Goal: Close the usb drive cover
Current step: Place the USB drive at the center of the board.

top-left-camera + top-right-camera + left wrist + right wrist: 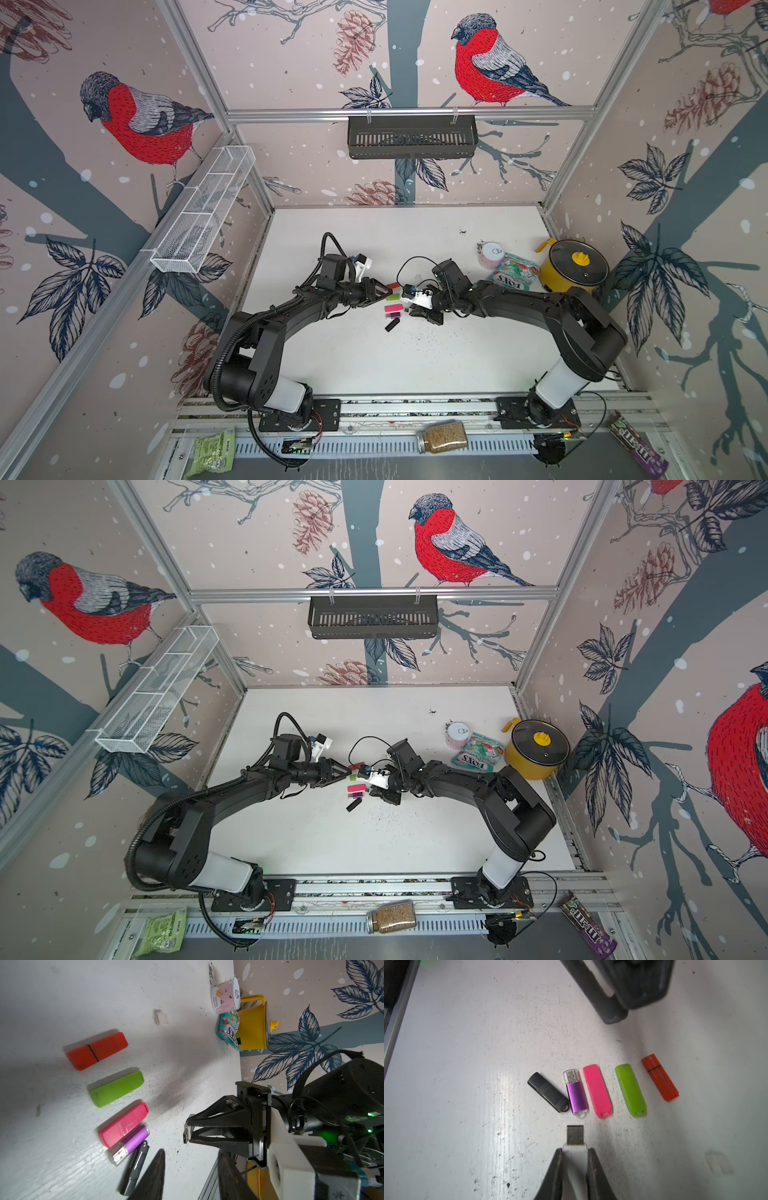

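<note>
Right tool [575,1150] clamped on white drive [576,1162]; left tool [191,1152] apart; scuffed white table [374,365], bird-print walls [291,62].

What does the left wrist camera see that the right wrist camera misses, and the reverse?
Only left wrist: the yellow pot, pink can and candy bag. Only right wrist: no further object. Both: the white body of the USB drive clamped in the right fingers, the orange drive, green drive, pink drive, purple drive, black drive and the loose white cap.
</note>
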Tool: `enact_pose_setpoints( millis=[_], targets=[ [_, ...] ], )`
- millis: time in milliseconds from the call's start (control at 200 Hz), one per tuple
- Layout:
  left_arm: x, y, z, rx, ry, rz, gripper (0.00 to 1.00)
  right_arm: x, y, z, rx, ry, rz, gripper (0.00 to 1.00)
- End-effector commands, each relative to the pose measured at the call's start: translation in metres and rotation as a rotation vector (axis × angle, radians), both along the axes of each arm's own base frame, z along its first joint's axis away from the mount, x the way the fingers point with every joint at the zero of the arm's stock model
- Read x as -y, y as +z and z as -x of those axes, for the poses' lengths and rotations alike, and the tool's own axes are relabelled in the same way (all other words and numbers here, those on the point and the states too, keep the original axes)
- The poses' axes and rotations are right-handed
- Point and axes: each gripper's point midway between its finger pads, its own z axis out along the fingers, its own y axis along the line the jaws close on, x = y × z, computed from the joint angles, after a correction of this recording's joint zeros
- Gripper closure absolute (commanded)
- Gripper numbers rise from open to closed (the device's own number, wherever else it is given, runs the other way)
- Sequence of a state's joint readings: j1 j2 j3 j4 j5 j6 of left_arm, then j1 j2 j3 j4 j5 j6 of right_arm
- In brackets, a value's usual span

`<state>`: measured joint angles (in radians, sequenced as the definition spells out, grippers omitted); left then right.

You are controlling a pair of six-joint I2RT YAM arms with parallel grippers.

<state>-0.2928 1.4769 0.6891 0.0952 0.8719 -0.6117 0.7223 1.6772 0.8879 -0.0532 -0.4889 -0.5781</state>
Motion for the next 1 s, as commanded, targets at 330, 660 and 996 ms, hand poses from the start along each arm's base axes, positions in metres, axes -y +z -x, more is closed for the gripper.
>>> enact_pose_setpoints(
  millis=[330,660,996],
  targets=[
    [0.002,0.004,-0.014,0.033,0.009,-0.008,0.58,0.075,-0.034,-0.026,0.027,-0.121,0.255,0.82],
    [0.007,0.003,-0.023,0.035,-0.002,-0.003,0.58,0.086,-0.035,-0.045,0.032,-0.185,0.270,0.60],
    [0.010,0.003,-0.034,0.031,-0.011,-0.009,0.58,0.079,0.003,-0.121,0.058,-0.342,0.121,0.48]
  ],
)
